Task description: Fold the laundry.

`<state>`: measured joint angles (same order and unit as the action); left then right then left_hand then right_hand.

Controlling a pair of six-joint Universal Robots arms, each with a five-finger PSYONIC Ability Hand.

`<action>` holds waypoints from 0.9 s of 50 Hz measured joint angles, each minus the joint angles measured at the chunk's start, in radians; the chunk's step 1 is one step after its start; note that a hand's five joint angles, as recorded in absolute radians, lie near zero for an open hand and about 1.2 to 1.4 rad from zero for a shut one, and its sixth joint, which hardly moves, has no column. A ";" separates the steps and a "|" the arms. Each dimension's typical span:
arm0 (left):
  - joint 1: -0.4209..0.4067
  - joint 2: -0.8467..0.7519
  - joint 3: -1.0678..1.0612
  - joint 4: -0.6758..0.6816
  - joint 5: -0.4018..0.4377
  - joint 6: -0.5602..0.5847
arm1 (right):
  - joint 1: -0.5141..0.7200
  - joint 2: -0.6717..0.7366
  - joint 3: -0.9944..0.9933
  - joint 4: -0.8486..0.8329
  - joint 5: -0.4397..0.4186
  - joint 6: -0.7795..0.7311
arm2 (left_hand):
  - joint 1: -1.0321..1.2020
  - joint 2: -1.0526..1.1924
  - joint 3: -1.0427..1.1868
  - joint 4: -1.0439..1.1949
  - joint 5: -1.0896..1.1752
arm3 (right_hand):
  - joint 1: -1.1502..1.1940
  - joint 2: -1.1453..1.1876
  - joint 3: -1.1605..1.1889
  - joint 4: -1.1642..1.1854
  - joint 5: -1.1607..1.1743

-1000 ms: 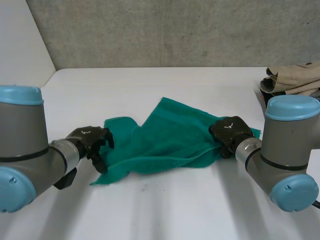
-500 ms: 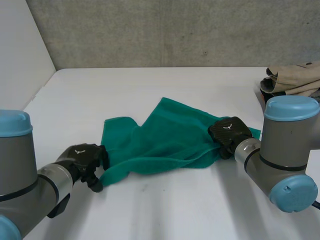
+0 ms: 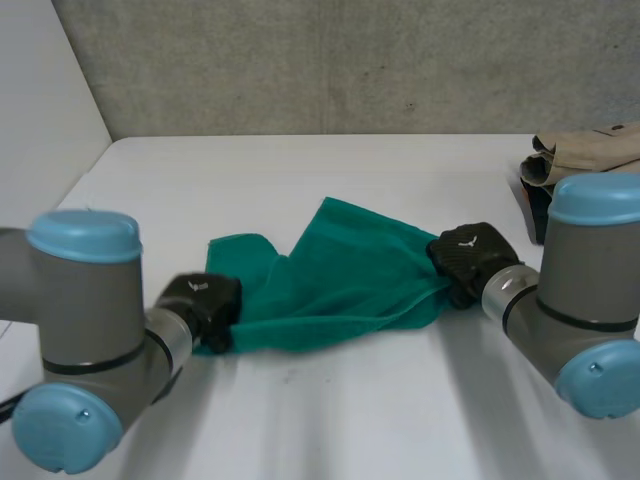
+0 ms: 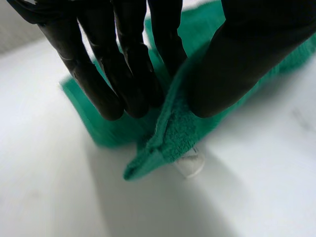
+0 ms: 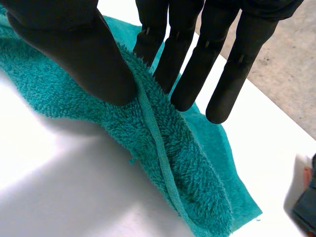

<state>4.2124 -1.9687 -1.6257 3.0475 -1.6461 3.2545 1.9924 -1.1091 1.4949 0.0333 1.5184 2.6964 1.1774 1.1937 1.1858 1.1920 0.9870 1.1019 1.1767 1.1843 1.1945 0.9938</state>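
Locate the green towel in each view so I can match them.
Head view: green towel mid-table, between left hand and right hand.
Left wrist view: its corner pinched by the left hand.
Right wrist view: its edge pinched by the right hand.
Shared landmark: the white table beneath it.

I am seeing the towel [image 3: 345, 280] lying on the surface [image 3: 300, 170], the left robot hand [image 3: 205, 300] at its near left corner, the right robot hand [image 3: 468, 255] at its right edge. A pile of clothes [image 3: 585, 158] is lying behind, far right.
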 measured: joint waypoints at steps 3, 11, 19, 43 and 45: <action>0.012 0.096 0.016 -0.009 -0.009 0.002 | -0.016 -0.037 -0.021 0.052 0.001 -0.013 | 0.000 0.000 0.000 0.000 0.000 | 0.000 0.000 0.000 0.000 0.000; 0.091 0.361 0.046 -0.022 0.043 0.036 | -0.053 -0.199 -0.094 0.227 0.001 -0.080 | 0.000 0.000 0.000 0.000 0.000 | 0.000 0.000 0.007 0.001 0.000; 0.138 0.357 0.065 -0.027 0.121 0.108 | -0.065 -0.299 -0.172 0.421 -0.024 -0.172 | 0.000 0.000 0.000 0.000 0.000 | 0.000 0.000 0.007 0.004 0.007; 0.155 0.045 0.722 0.581 0.108 0.134 | -0.023 -0.046 -0.734 -0.081 0.031 -0.102 | 0.000 0.003 0.003 0.004 0.000 | 0.000 0.000 0.007 0.004 0.026; 0.164 0.066 0.673 0.577 0.098 0.123 | -0.022 -0.065 -0.698 -0.081 0.007 -0.102 | 0.000 0.003 0.003 0.004 0.000 | 0.000 0.000 0.007 0.004 0.028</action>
<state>4.3765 -1.9024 -0.9528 3.6248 -1.5476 3.3772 1.9706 -1.1741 0.7965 -0.0482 1.5258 2.5948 1.1774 1.1969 1.1892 1.1962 0.9870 1.1019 1.1766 1.1910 1.1985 1.0214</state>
